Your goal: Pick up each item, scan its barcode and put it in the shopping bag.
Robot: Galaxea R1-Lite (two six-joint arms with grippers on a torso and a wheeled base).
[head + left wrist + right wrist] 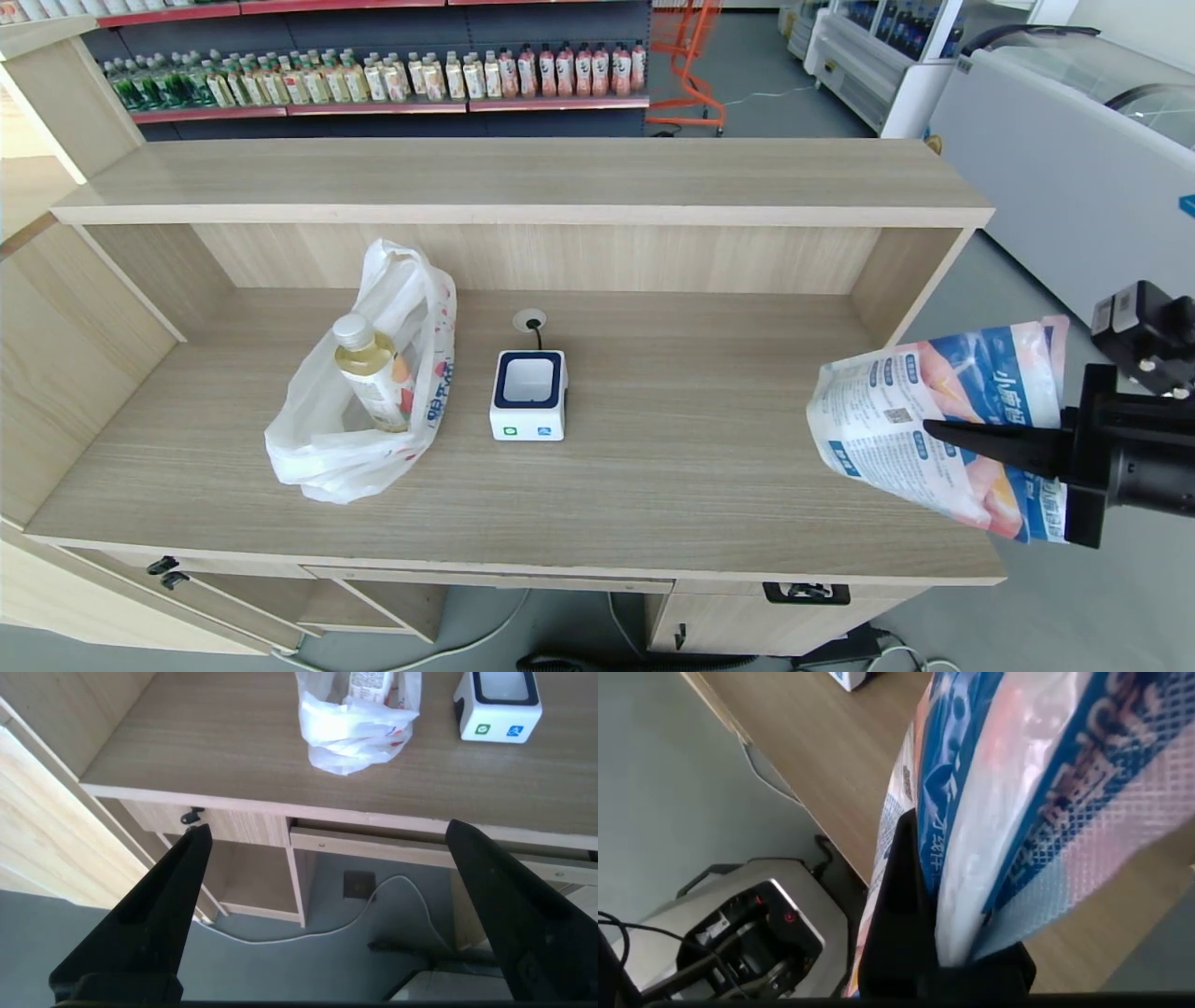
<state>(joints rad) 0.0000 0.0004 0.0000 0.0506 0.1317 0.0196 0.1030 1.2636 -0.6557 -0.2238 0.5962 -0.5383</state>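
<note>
A dental floss pouch (896, 411) was gripped in the right gripper (943, 431) jaws above the surface (700, 448) end, left gripper (327, 831) jaws stood wide.

Free room is being left on the counter (709, 467) between the scanner (529, 395) and the right side wall (910, 271). The left part is being taken by the shopping bag (317, 439), just beside the scanner, its mouth being partly filled by a bottle (373, 373). The right edge is being overhung by the held dental floss packet (887, 401).

Small print on the pouch (887, 411) and the shopping bag (308, 453) cannot be read.
</note>
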